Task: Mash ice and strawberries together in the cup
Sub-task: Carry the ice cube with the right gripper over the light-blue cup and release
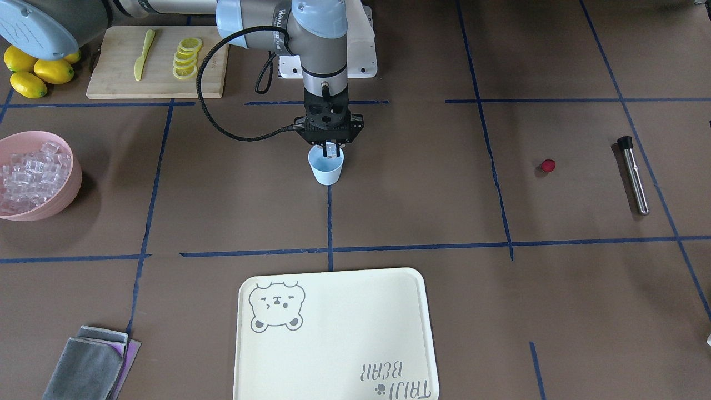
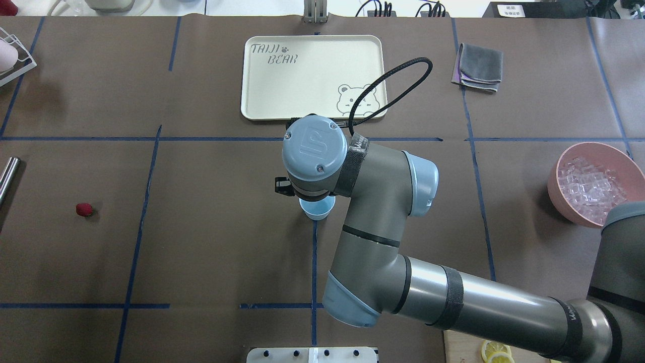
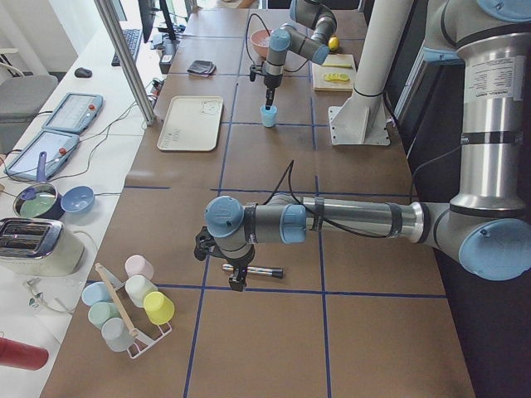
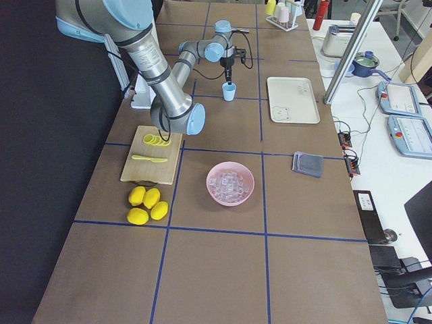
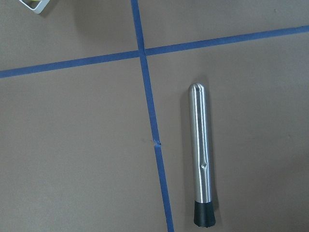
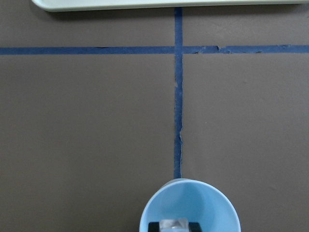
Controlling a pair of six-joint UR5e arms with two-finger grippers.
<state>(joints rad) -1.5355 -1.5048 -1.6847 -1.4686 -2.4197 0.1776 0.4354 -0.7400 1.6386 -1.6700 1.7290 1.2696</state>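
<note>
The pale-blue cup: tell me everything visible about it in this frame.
The cup is a small pale-blue tumbler, plastic-looking, tapered, with no handle. It stands upright on the brown table cover, on a blue tape line, apart from the cream tray. The right gripper hangs at its mouth, pinching a clear ice cube over the opening; otherwise the inside looks empty. Whether the gripper touches the cup cannot be told.

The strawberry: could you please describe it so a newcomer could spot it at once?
Start at the pale-blue cup in the middle of the table, then look toward the robot's left to the steel rod. The strawberry lies between them, nearer the rod: small, round and red.
</note>
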